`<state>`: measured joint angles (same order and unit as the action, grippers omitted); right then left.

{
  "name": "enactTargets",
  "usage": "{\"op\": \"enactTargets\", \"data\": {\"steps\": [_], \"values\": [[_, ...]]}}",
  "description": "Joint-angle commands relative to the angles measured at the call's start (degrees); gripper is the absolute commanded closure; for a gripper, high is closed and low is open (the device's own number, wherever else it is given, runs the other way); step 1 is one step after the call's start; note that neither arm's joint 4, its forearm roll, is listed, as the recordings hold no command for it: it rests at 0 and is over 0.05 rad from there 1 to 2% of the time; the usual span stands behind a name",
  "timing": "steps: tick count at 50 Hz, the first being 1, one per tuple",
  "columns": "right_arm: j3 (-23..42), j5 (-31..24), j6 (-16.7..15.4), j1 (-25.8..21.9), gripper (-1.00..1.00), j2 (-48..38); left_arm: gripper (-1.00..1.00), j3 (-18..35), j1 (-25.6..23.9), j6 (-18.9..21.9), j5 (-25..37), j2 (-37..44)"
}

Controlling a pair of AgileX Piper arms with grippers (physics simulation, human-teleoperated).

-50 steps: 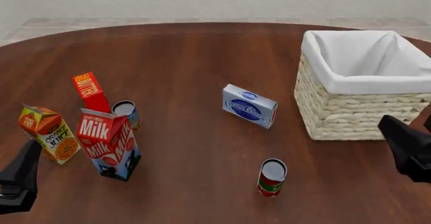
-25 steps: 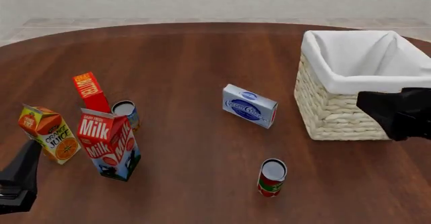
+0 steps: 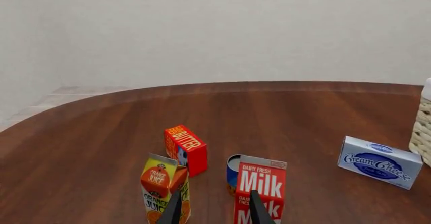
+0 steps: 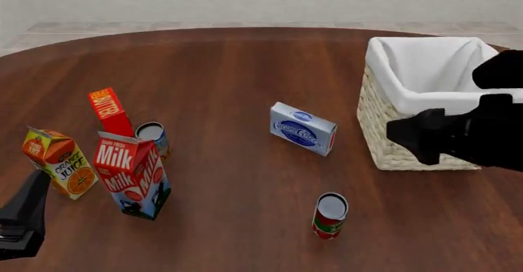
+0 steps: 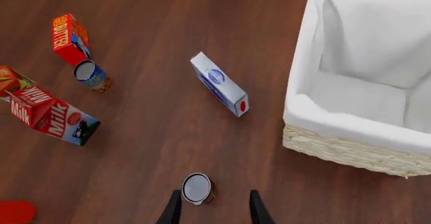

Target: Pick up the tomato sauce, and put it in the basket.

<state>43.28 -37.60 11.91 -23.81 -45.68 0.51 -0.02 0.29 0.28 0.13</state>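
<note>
The tomato sauce is a small can with a red and green label and a grey top. It stands upright on the table, in front of the basket, and nothing touches it. The basket is pale wicker with a white lining and holds nothing. My right gripper hangs open in the air before the basket's near wall, above and right of the can. In the right wrist view, the tomato sauce shows far below, between the two fingertips. My left gripper stays open at the table's near left.
A milk carton, an orange juice carton, a red butter box and a blue-labelled can cluster on the left. A cream cheese box lies mid-table, between them and the basket.
My right arm has risen from the lower right edge and swung left, now crossing in front of the basket. The left arm and all objects are unmoved.
</note>
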Motion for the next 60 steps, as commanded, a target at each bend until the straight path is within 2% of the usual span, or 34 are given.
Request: {"op": "enactTargets", "data": {"steps": [1,15,23,60], "values": [[-0.37,0.66,2.81,-2.64,-1.00,-3.89,-1.00,-0.07,0.01,0.00,-0.05,-0.01],[-1.92,2.39,6.08,-4.20,-1.00,-7.51,-1.00,-0.16,0.01,-0.03,-0.20,0.07],[-2.68,3.89,5.80,-4.14,-1.00,-9.40,-1.00,0.02,0.01,-0.02,-0.02,0.06],[-8.62,13.03,9.72,-6.47,-1.00,-18.46,-1.00,-0.09,0.01,0.01,-0.18,0.09]]}}
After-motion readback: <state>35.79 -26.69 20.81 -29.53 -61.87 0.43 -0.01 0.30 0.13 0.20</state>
